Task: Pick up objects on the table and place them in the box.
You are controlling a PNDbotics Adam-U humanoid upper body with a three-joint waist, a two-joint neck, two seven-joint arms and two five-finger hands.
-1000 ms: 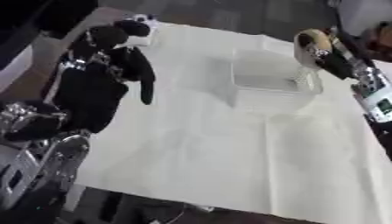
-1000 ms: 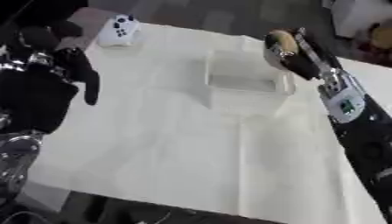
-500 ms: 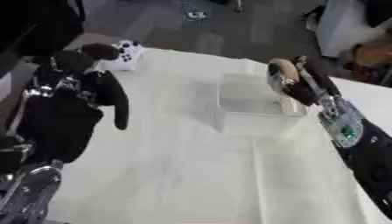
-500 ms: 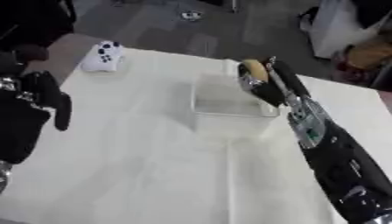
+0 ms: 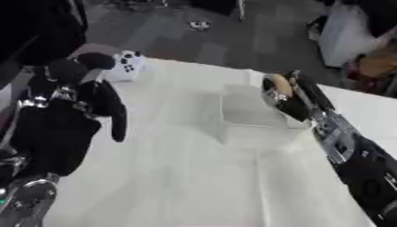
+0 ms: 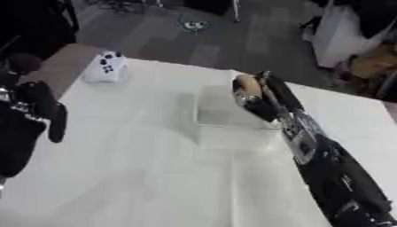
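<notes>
The task looks partway through, with one object about to go in and at least one more left. The clear, shallow rectangular plastic box [image 5: 252, 110] sits toward the far side of the white-covered surface [image 5: 194, 177], and as far as I can tell nothing lies in it yet, though its see-through walls make that hard to judge. Over the box's right edge hangs the right robot hand [image 6: 260, 99], its dark fingers curled round a small rounded tan object [image 6: 247, 84] that I cannot identify further; the object is in the hand, above the box's right rim, not resting in the box. So the carry seems done and the release is what remains for this piece.

Well apart from the box, near the far left corner of the surface, lies a white game controller with dark buttons [image 6: 106, 67], untouched and clear of both hands. It would be the next thing to fetch.

The left robot hand [image 5: 93, 95] shows at the left edge, close to the controller but not touching it. Its fingers are half curled, with the tips bent down, and it holds nothing that I can see
</notes>
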